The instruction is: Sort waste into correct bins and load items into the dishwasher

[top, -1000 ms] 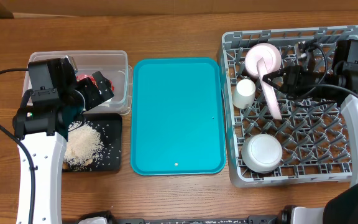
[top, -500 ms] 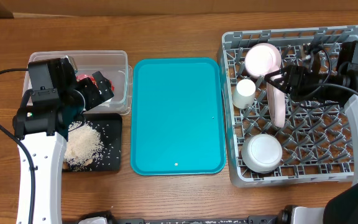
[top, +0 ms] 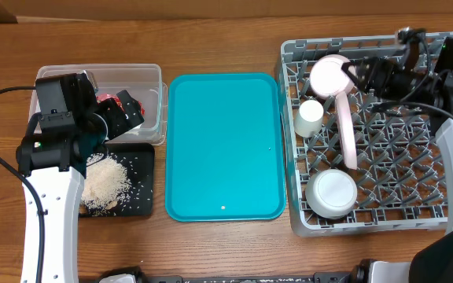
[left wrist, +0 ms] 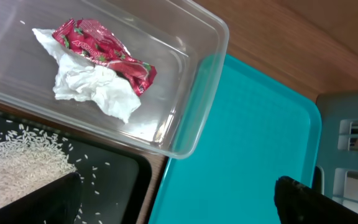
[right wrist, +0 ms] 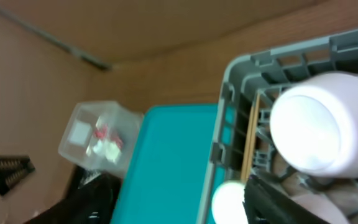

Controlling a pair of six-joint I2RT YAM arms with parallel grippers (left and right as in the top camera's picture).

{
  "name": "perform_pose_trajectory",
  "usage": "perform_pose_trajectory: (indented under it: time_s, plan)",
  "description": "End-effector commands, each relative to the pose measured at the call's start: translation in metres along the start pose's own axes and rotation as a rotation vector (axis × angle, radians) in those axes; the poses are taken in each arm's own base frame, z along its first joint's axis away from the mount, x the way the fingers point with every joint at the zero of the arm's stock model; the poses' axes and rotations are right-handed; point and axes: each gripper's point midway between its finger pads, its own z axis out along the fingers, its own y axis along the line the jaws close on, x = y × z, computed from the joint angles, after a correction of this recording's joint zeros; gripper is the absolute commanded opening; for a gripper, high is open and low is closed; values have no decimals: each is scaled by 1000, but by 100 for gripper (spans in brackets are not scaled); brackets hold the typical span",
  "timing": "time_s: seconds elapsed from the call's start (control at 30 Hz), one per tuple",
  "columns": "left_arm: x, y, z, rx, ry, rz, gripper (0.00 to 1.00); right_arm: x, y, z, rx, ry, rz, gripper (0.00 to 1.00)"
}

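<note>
A red wrapper (left wrist: pixel 104 53) and a white napkin (left wrist: pixel 98 92) lie in the clear tub (top: pixel 154 94). Rice grains (top: pixel 104 182) are heaped in the black tray (top: pixel 141 196). My left gripper (top: pixel 134 110) hovers open over the tub's near edge, holding nothing. In the grey dish rack (top: pixel 368 224) a pale pink plate (top: pixel 344 126) stands on edge between pegs. Beside it are a round pink dish (top: pixel 330 72), a small white cup (top: pixel 309 118) and a white bowl (top: pixel 331 193). My right gripper (top: pixel 355 76) is open at the rack's far side, still close to the plate's rim.
A large teal tray (top: pixel 225 145) lies between the bins and the rack. The rack's right half shows only upright pegs (top: pixel 403 165). Cables trail over the rack's far right corner (top: pixel 403 55). The right wrist view is blurred.
My right gripper opened and let go of the pink plate, then drew back toward the rack's far side. The plate now stands on edge alone. The left arm has not moved.
</note>
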Motion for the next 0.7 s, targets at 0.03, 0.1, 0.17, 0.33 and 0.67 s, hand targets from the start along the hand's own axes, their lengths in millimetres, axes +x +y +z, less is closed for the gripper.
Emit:
perform_pose_trajectory:
  time_s: [0.03, 0.1, 0.17, 0.33, 0.67]
  plan:
    - [-4, -2, -4, 2, -18, 15, 100, 8, 34, 6, -159, 48, 57, 77]
    - [-4, -2, -4, 2, -18, 15, 100, 17, 47, 15, -189, 84, 44, 82]
    - [-4, -2, -4, 2, -18, 15, 100, 26, 60, 25, -214, 116, -6, 84]
    - [-4, -2, -4, 2, -18, 15, 100, 35, 69, 56, -117, 124, -119, 84]
    - [-4, -2, -4, 2, -18, 15, 100, 43, 29, 90, 438, 63, -279, 100]
